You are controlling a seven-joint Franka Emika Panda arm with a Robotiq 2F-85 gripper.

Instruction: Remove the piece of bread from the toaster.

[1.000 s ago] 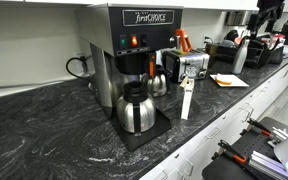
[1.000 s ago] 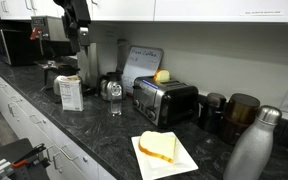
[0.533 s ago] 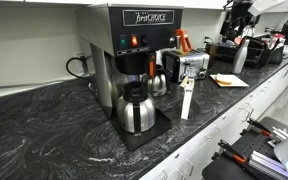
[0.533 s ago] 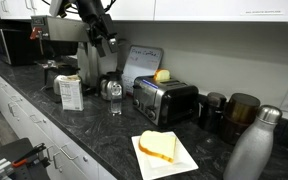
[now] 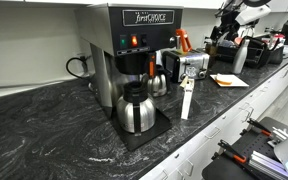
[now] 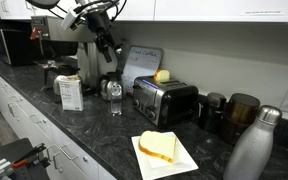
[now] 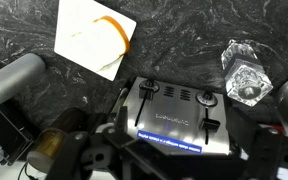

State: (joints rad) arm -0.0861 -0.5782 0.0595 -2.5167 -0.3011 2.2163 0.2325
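The chrome toaster (image 7: pixel 179 115) fills the lower middle of the wrist view, with its two lever knobs facing up. It also shows in both exterior views (image 5: pixel 192 66) (image 6: pixel 164 100). The piece of bread (image 7: pixel 112 30) lies on a white plate (image 7: pixel 79 40) on the counter in front of the toaster; it also shows in an exterior view (image 6: pixel 156 147). A yellowish rounded thing (image 6: pixel 162 76) shows above the toaster's top. My gripper (image 6: pixel 106 45) (image 5: pixel 227 28) hangs in the air above and beside the toaster, open and empty (image 7: pixel 179 168).
A big coffee brewer (image 5: pixel 134 45) with a steel carafe (image 5: pixel 136 108) stands on the dark counter. A white carton (image 6: pixel 71 92), a drinking glass (image 7: pixel 246 70), a steel bottle (image 6: pixel 252 145) and dark jars (image 6: pixel 239 112) stand round the toaster. An orange-red upright object (image 5: pixel 182 40) stands behind it.
My arm has swung down from high up at the counter's far end towards the toaster. The toaster, bread and plate have not moved.
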